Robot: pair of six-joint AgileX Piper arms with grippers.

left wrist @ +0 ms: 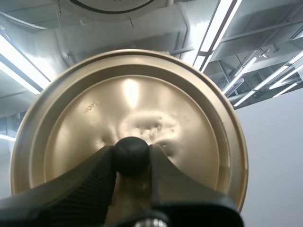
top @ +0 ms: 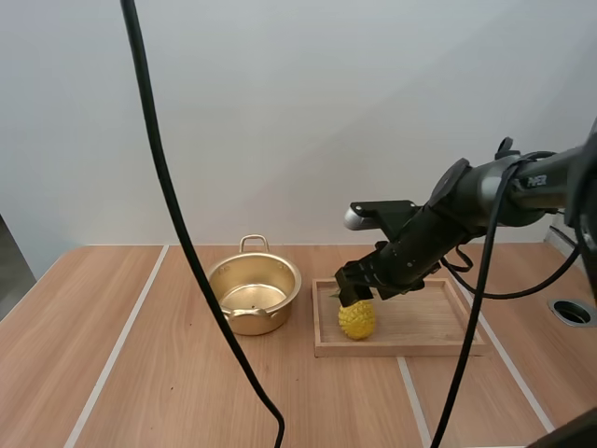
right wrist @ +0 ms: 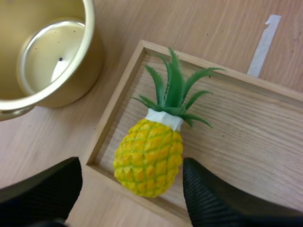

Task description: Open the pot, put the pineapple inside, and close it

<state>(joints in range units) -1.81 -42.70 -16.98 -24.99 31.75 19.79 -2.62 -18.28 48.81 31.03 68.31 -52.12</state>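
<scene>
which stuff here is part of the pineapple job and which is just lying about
Job: pot; lid, pinched by left gripper; pineapple; open right gripper over it.
Lying about: wooden tray under the pineapple; table.

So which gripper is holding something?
The left gripper: it is shut on the black knob of the gold lid. The right gripper is open over the pineapple in the wooden tray.

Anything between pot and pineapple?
Between pot and pineapple: just bare table and the wooden tray's wall, clear in the right wrist view.
</scene>
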